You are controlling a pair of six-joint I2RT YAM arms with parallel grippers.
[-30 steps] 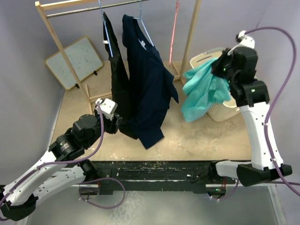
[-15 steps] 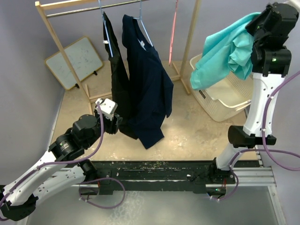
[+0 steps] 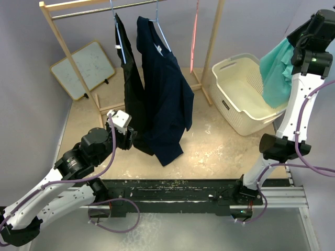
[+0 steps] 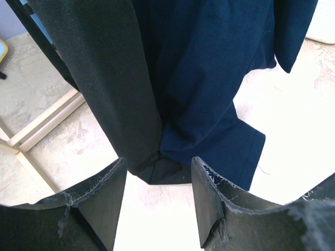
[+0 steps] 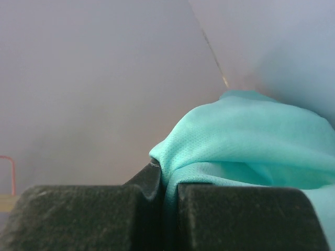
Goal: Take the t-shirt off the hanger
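Gaping partway just short of its hem, the left gripper [image 4: 158,168] faces the navy t-shirt [image 3: 167,94], draped limp on a hanger [image 3: 163,34] under the rack [image 3: 210,47], while the right wrist and top external views show the right gripper [image 5: 166,188] clamped on teal cloth [image 5: 251,141].

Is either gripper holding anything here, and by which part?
The right gripper pinches a bunched fold of the teal shirt; which part cannot be told. The left gripper is open, holding nothing.

White arm links [image 3: 52,197], black joints [image 3: 95,142], purple cables [image 3: 114,146], black padded jaws
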